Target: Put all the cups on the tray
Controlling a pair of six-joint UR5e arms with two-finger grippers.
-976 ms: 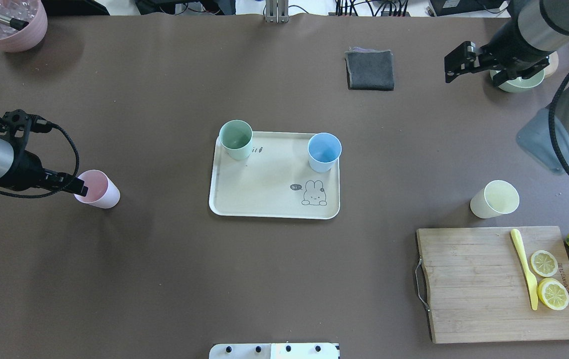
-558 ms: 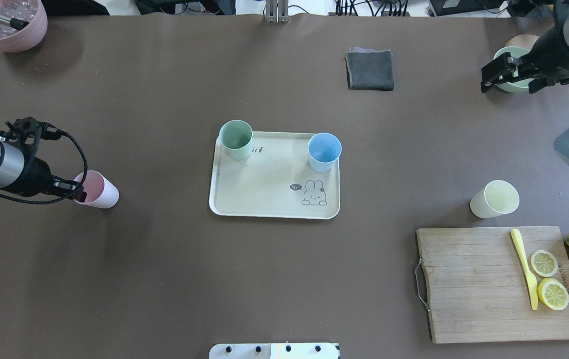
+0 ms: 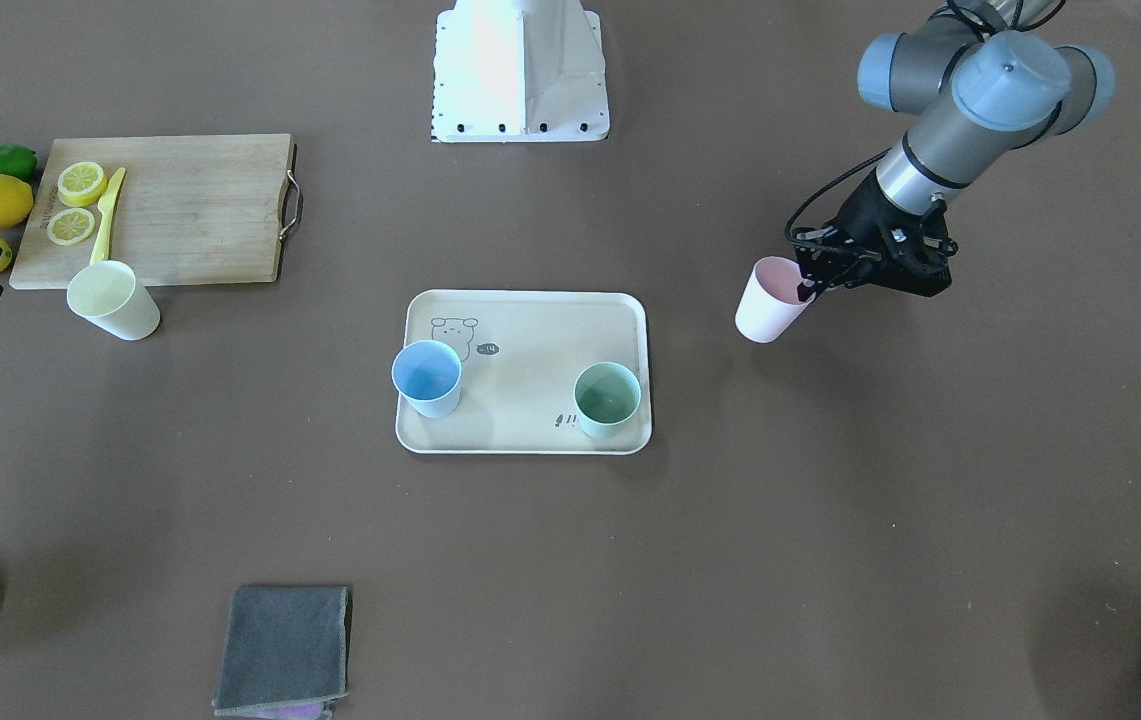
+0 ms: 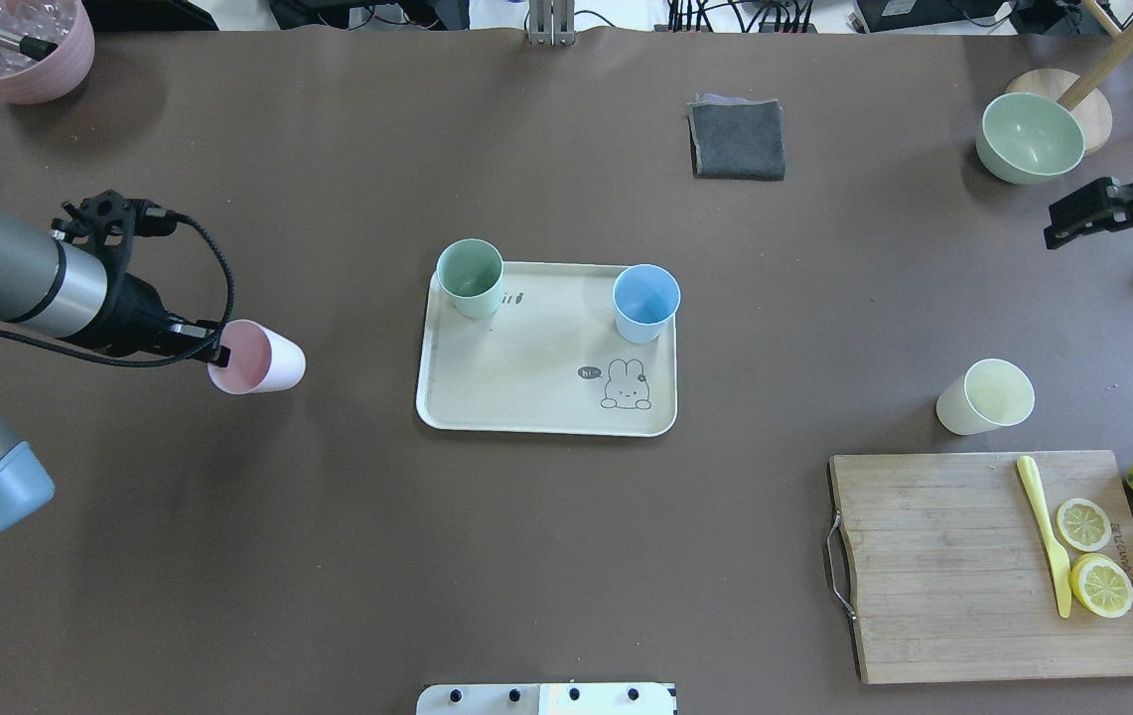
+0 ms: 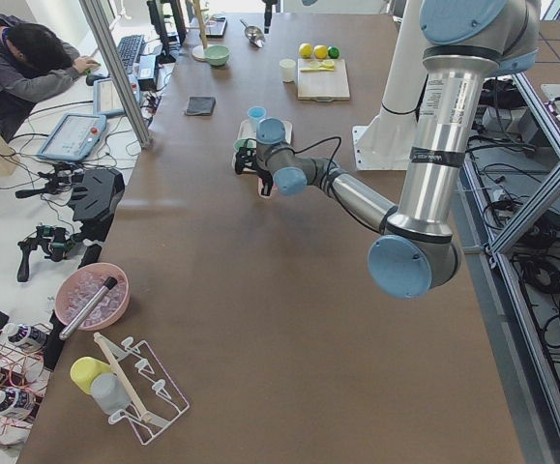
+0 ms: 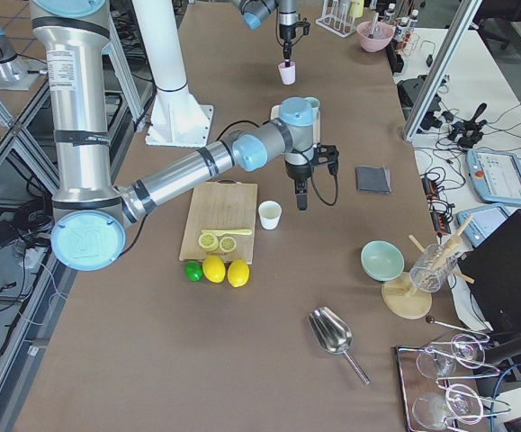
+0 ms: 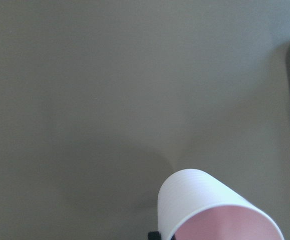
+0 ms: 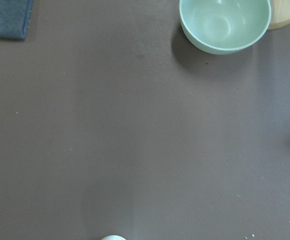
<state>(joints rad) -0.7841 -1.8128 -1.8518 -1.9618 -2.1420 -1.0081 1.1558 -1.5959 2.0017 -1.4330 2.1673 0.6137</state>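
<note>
Two of the four cups stood on the tray (image 4: 526,397): the green cup (image 4: 470,278) at its far left corner and the blue cup (image 4: 645,302) near its far right corner, both upright. So the job looked half done.

The pink cup (image 4: 263,359) was in hand. The left fingers (image 4: 217,354) pinched its rim, one inside and one outside. Its shadow in the wrist view suggested it hung clear of the worktop (image 4: 566,556), left of the tray and not yet over it. It had yet to be carried over the rim and set down on the bare near half.

The yellow cup (image 4: 985,397) stood untouched on the worktop, just beyond the board (image 4: 943,566) and well apart from the tray. The right fingers (image 4: 1067,218) hovered near the right edge, holding nothing; whether they were spread I cannot tell.
</note>
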